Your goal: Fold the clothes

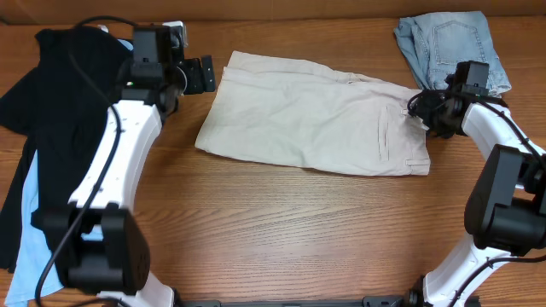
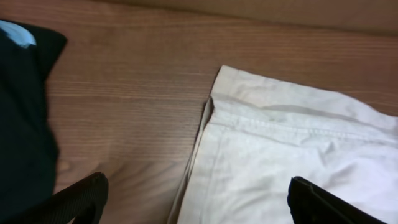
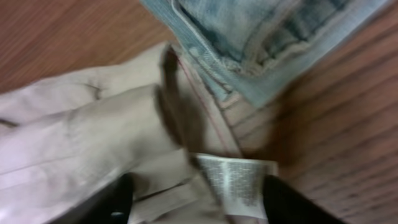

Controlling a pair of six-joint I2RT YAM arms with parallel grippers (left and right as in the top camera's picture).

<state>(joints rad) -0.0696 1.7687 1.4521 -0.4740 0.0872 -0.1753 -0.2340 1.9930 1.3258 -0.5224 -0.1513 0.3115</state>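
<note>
The beige khaki shorts [image 1: 316,124] lie flat, folded in half, in the middle of the table. My left gripper [image 1: 205,75] is open at their far left corner; in the left wrist view its fingers [image 2: 196,205] straddle the hem edge of the shorts [image 2: 292,155]. My right gripper [image 1: 422,107] is at the waistband's far right corner. In the right wrist view its fingers [image 3: 199,205] stand apart around the bunched waistband [image 3: 93,130] and a white label [image 3: 239,180]. The view is blurred.
Pale denim shorts [image 1: 448,47] lie folded at the far right, touching the khaki waistband, and show in the right wrist view [image 3: 267,37]. A black top [image 1: 51,111] over a light-blue shirt [image 1: 34,205] covers the left side. The black top also shows in the left wrist view [image 2: 22,124].
</note>
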